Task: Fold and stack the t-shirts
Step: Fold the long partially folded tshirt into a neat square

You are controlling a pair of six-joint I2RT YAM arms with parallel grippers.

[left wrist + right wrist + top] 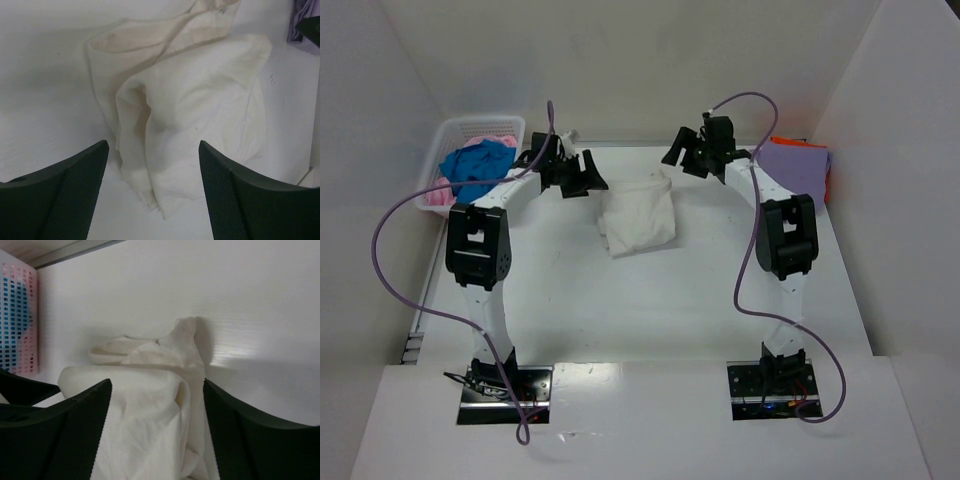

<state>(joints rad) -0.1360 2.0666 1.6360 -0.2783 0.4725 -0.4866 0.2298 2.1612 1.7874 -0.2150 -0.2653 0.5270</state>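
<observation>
A cream-white t-shirt (638, 215) lies roughly folded and rumpled at the table's back centre; it also shows in the left wrist view (195, 115) and the right wrist view (145, 410). My left gripper (582, 178) is open and empty just left of it, its jaws wide apart in the left wrist view (152, 190). My right gripper (688, 158) is open and empty just above the shirt's right end, jaws wide in the right wrist view (156, 425). A folded lavender-purple shirt (795, 165) lies on an orange one (828, 172) at the back right.
A white lattice basket (470, 130) at the back left holds a blue shirt (478, 168) and a pink shirt (438, 197); it also shows in the right wrist view (17, 320). White walls close in the table on three sides.
</observation>
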